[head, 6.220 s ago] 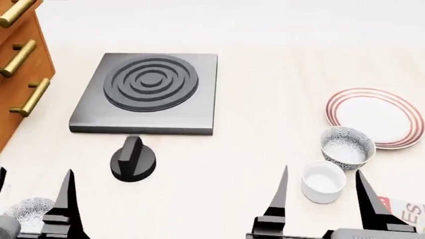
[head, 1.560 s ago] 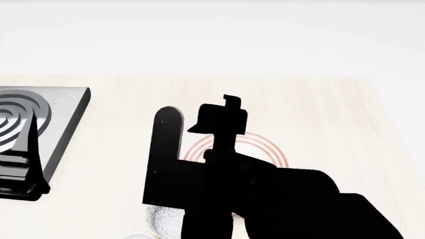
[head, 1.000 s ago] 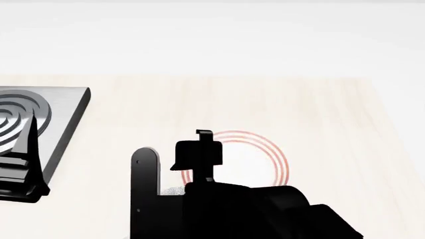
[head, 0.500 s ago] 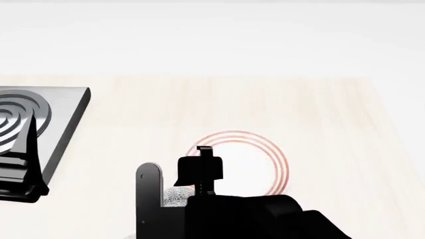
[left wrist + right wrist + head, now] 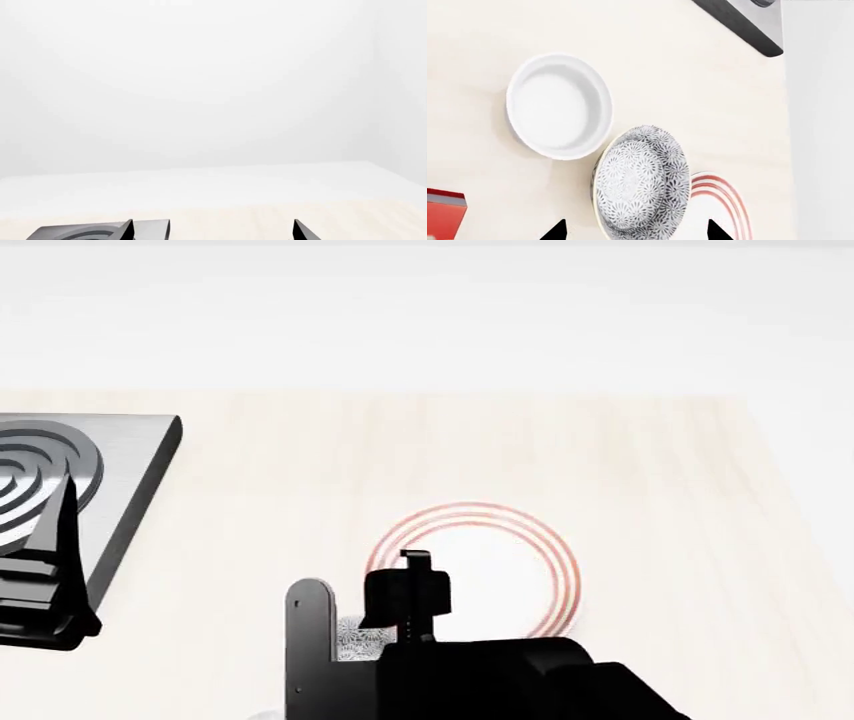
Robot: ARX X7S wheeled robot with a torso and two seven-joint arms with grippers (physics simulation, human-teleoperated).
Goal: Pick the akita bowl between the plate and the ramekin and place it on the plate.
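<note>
Your right pincer [image 5: 635, 231] hangs over the grey-and-white speckled akita bowl [image 5: 640, 182], its two black fingertips [image 5: 555, 231] spread wide on either side of the bowl's rim — jaws apart, nothing gripped. That small round bowl sits on the pale wooden worktop [image 5: 680, 75], between the plain white straight-sided ramekin [image 5: 558, 106] and the flat white plate with thin red rings [image 5: 724, 205], just beside both. In the head view your right arm covers most of the bowl; only a speckled patch [image 5: 363, 640] shows next to the plate's [image 5: 527, 560] ringed rim. A red-edged object [image 5: 444, 212] lies near the ramekin; you cannot tell what it is. Your left pincer [image 5: 212, 231] is also open and empty — it sits over by the dark grey square stove plate with raised concentric rings [image 5: 80, 475], well apart from the dishes
</note>
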